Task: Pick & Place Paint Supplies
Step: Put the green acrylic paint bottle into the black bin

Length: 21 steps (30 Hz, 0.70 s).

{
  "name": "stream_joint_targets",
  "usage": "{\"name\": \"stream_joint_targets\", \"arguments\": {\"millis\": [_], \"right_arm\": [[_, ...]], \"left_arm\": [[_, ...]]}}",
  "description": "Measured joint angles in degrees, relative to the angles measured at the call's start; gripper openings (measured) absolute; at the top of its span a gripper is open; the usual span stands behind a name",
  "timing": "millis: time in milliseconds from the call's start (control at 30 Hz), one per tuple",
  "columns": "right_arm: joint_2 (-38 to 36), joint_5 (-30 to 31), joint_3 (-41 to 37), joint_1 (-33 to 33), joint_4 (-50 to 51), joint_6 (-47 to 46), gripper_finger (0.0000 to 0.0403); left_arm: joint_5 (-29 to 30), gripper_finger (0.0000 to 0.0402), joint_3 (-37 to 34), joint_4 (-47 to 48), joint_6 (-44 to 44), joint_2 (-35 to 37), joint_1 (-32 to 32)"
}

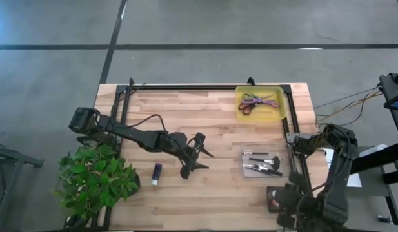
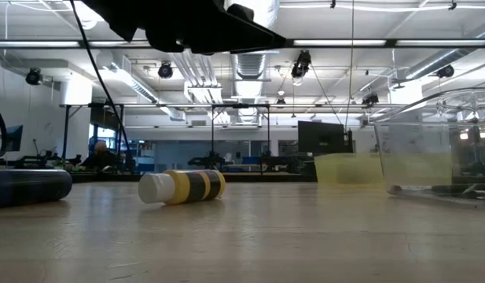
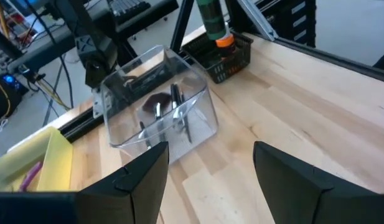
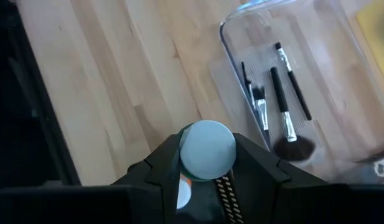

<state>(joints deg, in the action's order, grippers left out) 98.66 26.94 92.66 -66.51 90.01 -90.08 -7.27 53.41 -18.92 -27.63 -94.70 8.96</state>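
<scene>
My left gripper hovers open over the middle of the table; the left wrist view shows its fingers wide apart with bare wood between them. A purple tube lies on its side left of it. The low view shows that tube and a yellow-and-black striped tube with a white cap, also lying flat. My right gripper is at the near right corner, shut on a green tube with an orange collar. Brushes lie in a clear tray. Scissors lie in a yellow tray. My right gripper pinches the green tube between its two fingers, one on each side, close to its round pale end, which faces the wrist camera. The tube is lifted clear and stands about upright over a black basket, with its orange collar at the lower end.
The black basket sits at the near right corner under the right gripper. The clear tray and the yellow tray take up the right side. A leafy potted plant stands at the near left corner. A black rail runs along the far edge.
</scene>
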Motion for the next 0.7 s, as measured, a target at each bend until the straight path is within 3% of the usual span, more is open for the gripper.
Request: {"name": "stream_joint_targets", "arguments": {"millis": [267, 500, 700], "right_arm": [[-0.67, 5.23, -4.88, 0.03, 0.02, -5.17, 0.0114], [-0.77, 0.68, -10.45, 0.03, 0.01, -11.64, 0.0114], [-0.79, -0.47, -10.7, -0.02, -0.01, -14.26, 0.0114]], "left_arm": [[-0.02, 0.0239, -1.83, -2.38, 0.77, 0.0, -0.05], [-0.28, 0.0239, -3.13, -4.21, 1.62, 0.0, -0.05], [-0.28, 0.0239, -3.17, -4.2, 2.21, 0.0, -0.05]]}}
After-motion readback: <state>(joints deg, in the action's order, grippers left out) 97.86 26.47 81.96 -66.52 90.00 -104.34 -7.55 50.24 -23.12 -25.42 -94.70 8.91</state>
